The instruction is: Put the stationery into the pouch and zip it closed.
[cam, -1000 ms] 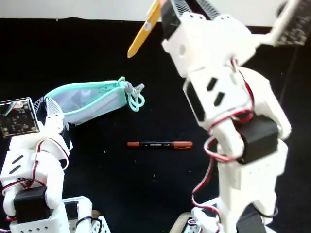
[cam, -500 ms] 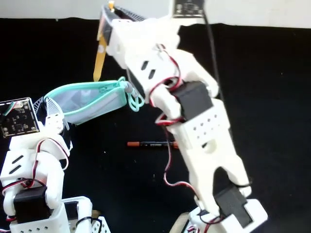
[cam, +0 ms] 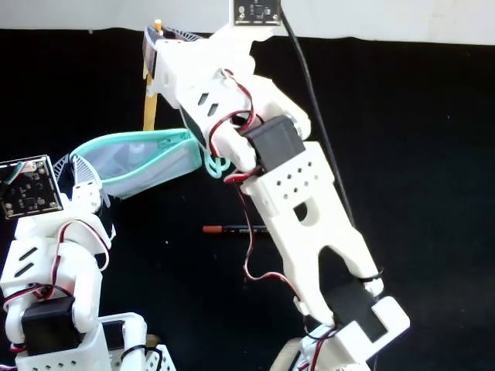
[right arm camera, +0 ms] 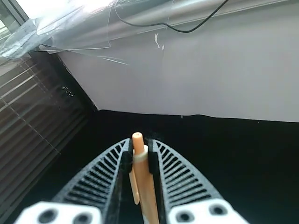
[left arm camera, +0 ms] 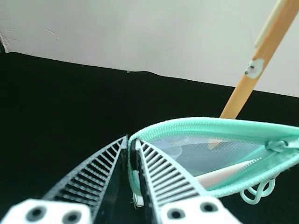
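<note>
The step in hand looks like loading a pen into the pouch. The right gripper (right arm camera: 138, 142) has its fingers pinched on an orange pen (cam: 149, 104). The pen is held upright, tip down, at the far edge of the teal pouch (cam: 139, 158), on the left side of the black table (cam: 402, 139). The left gripper (left arm camera: 131, 141) has its fingers pressed together on the pouch's left end, with the zip open.

The next move probably calls for lowering the pen through the opening, tilting it to lie along the pouch, then letting go. A red and black marker (cam: 232, 229) lies on the table nearer the camera, well apart from the pouch. It is yet to be packed, and the zip is not yet closed.

The marker's right end is hidden behind the right arm, which also partly covers the zip pull (cam: 219, 164). Whether the pen's tip is already inside the mouth is hard to tell. A pale shape shows through the pouch's mesh side, and I cannot tell what it is.
</note>
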Robot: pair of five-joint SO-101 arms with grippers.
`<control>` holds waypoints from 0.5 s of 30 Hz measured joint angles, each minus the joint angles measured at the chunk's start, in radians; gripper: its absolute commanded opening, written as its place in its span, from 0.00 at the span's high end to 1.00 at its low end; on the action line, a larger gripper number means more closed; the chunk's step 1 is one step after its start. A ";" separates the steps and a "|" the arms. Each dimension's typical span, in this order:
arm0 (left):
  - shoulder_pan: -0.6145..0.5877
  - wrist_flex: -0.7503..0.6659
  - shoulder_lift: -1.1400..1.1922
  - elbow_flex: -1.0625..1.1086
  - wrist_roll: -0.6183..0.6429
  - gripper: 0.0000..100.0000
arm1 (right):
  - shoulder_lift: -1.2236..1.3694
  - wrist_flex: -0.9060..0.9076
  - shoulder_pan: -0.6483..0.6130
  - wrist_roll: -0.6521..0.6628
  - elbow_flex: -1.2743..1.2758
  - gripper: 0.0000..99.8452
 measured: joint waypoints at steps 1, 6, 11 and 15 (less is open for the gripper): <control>0.000 0.000 0.000 0.000 0.000 0.99 | 0.006 0.000 0.000 0.000 0.000 0.99; 0.000 0.000 0.000 0.000 0.000 0.99 | 0.018 0.000 -0.002 0.000 0.000 0.99; 0.000 0.000 0.000 0.000 0.000 0.99 | 0.020 0.000 -0.003 0.011 -0.040 0.99; 0.000 0.000 0.000 0.000 0.000 0.99 | -0.014 0.000 -0.032 0.083 -0.100 0.99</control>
